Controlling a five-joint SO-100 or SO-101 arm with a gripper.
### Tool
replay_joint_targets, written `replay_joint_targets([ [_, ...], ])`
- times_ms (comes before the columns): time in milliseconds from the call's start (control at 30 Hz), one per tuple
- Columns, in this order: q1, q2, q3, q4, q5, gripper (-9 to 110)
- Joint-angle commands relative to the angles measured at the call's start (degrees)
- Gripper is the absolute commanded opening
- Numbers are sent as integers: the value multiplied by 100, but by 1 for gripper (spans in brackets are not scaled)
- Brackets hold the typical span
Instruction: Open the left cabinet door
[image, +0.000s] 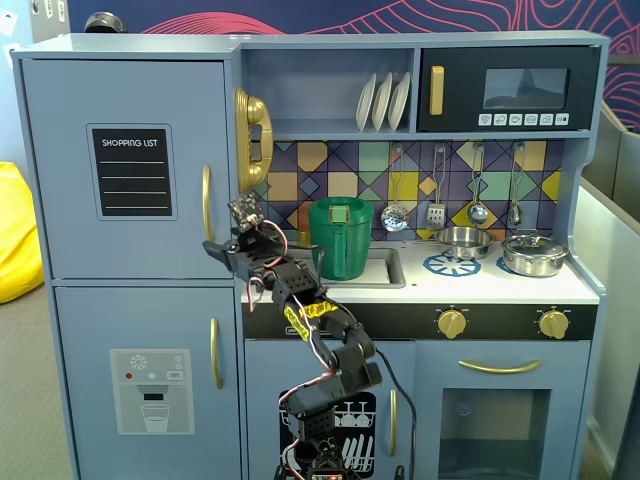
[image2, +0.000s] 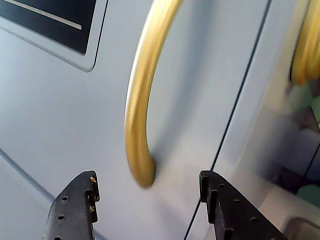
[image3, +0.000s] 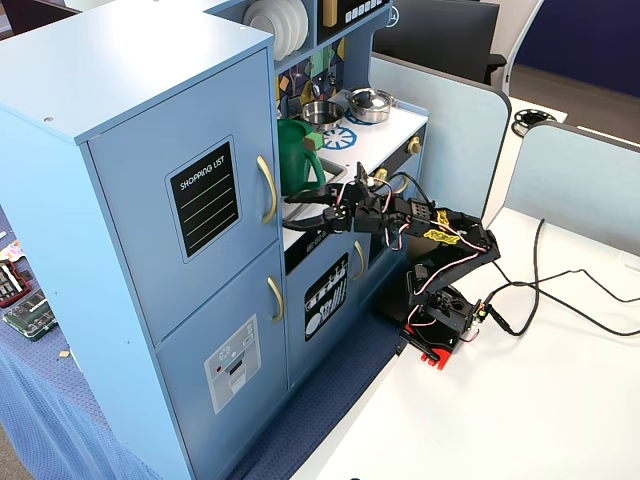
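Note:
The left cabinet door (image: 125, 215) is blue-grey and closed, with a black "SHOPPING LIST" panel (image: 132, 172) and a curved gold handle (image: 207, 203) near its right edge. My gripper (image: 213, 248) is open, just below and to the right of that handle. In the wrist view the door (image2: 60, 115) fills most of the frame. The handle's lower end (image2: 139, 150) sits between and just ahead of my open gripper (image2: 147, 180), whose fingers (image2: 80, 200) do not touch it. In the other fixed view, my gripper (image3: 293, 212) is close beside the handle (image3: 267, 188).
Below is a second blue-grey door with a printed dispenser (image: 150, 390). A green pot (image: 340, 238) stands in the sink behind my arm, and a gold toy phone (image: 252, 140) hangs above it. The arm's base stands on the white table (image3: 520, 400).

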Motion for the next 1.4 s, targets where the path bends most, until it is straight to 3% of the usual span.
replay_joint_targets([
  [0, -62, -431, -896, -229, -158, 17],
  [600, -1116, -1397, -1969, -721, -343, 15],
  [1367, -2479, 527, -1020, 290, -826, 14],
])
